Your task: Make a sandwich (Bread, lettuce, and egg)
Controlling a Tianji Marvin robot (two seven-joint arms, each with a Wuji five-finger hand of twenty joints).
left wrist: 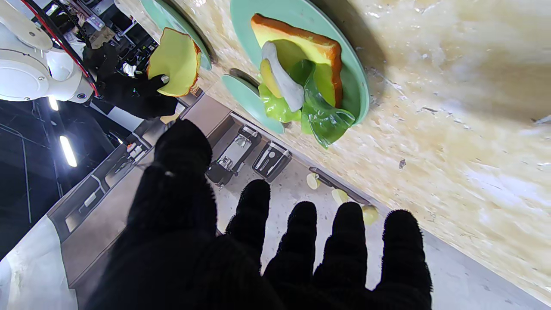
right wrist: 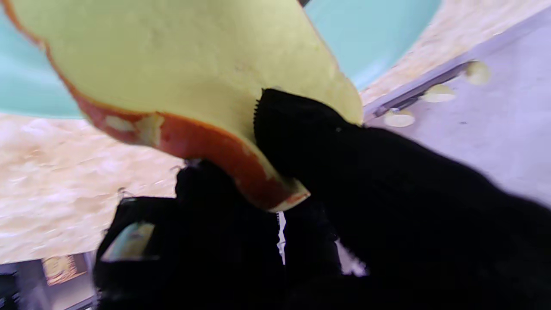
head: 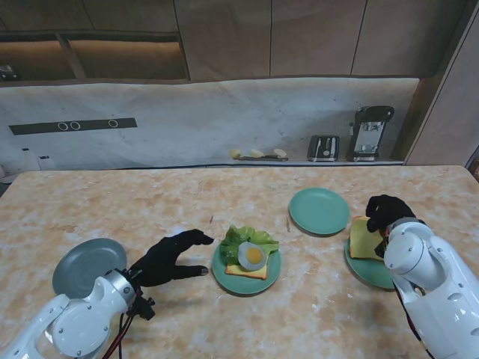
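Now the right hand [head: 385, 210] pinches the top bread slice [head: 364, 238] by its edge, tilted above its plate [head: 368, 271], probably to carry it toward 9 o'clock onto the egg [head: 253, 256] and lettuce [head: 238, 238]. Beside them, the left hand [head: 171, 256] rests with fingers spread, holding nothing.

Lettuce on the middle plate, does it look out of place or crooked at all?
A little. The lettuce hangs past the bread and over the plate's far-left rim, and the egg sits off-centre on it. Nothing is spilled. The right hand grips the second bread slice.
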